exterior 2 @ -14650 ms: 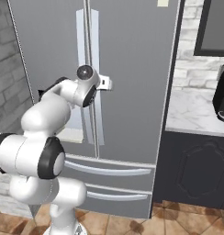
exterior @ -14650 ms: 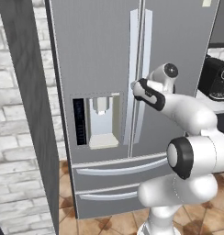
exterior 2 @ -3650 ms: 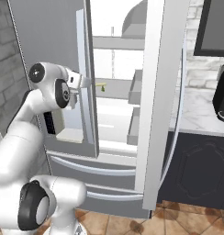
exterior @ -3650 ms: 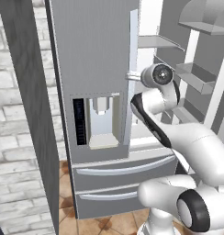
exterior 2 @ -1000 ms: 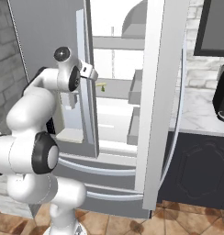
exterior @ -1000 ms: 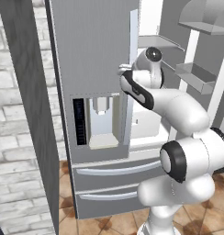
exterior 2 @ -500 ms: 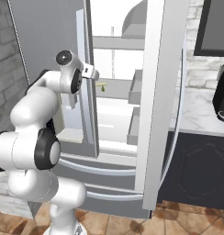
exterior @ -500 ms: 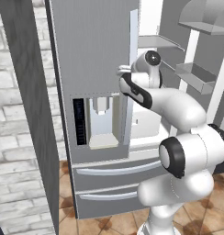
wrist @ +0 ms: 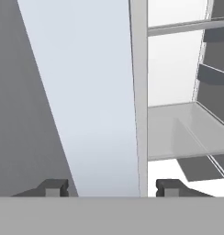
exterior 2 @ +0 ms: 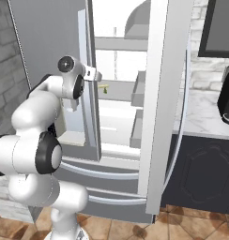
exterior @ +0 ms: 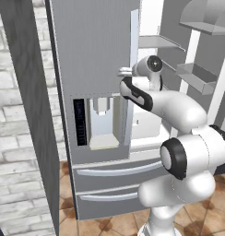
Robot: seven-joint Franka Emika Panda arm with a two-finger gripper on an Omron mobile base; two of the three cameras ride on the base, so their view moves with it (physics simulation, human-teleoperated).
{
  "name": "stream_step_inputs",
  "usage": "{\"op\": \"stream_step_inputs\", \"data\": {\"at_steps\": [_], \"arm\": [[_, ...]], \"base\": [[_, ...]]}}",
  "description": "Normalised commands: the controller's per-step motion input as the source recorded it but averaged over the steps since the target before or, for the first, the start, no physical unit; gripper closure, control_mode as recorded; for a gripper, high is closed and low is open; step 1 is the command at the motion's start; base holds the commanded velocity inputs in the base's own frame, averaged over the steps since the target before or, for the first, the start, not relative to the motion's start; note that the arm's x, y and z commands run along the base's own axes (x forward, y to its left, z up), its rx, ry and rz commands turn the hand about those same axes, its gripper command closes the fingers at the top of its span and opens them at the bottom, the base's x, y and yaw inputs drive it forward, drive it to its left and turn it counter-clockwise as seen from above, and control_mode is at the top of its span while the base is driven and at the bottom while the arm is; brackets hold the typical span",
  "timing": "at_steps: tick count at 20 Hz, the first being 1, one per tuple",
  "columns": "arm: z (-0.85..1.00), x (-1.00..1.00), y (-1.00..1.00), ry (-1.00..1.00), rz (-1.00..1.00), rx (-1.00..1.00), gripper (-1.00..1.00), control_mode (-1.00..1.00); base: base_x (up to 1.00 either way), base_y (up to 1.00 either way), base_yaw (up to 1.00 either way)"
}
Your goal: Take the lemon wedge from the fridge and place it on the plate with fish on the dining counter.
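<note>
The fridge stands with its right door swung wide and its left door shut. The hand sits at the free edge of that left door, its two fingertips spread apart on either side of the door's edge, gripping nothing. Inside the fridge, the lemon wedge lies on a grey shelf, just beyond the hand.
</note>
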Motion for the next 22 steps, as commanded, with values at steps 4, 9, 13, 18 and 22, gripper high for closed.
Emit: {"op": "stream_step_inputs", "data": {"at_steps": [4,9,13,18,22], "arm": [[0.0,0.0,0.0,0.0,0.0,0.0,1.0,-1.0],[0.0,0.0,0.0,0.0,0.0,0.0,1.0,-1.0],[0.0,-0.04,0.23,0.01,0.0,0.0,1.0,-1.0],[0.0,-0.29,0.96,0.04,0.0,0.0,1.0,-1.0],[0.09,-0.56,1.0,0.01,0.0,0.0,1.0,-1.0]], "base": [[0.0,0.0,0.0],[0.0,0.0,0.0],[0.0,0.0,0.0],[0.0,0.0,0.0],[0.0,0.0,0.0]]}}
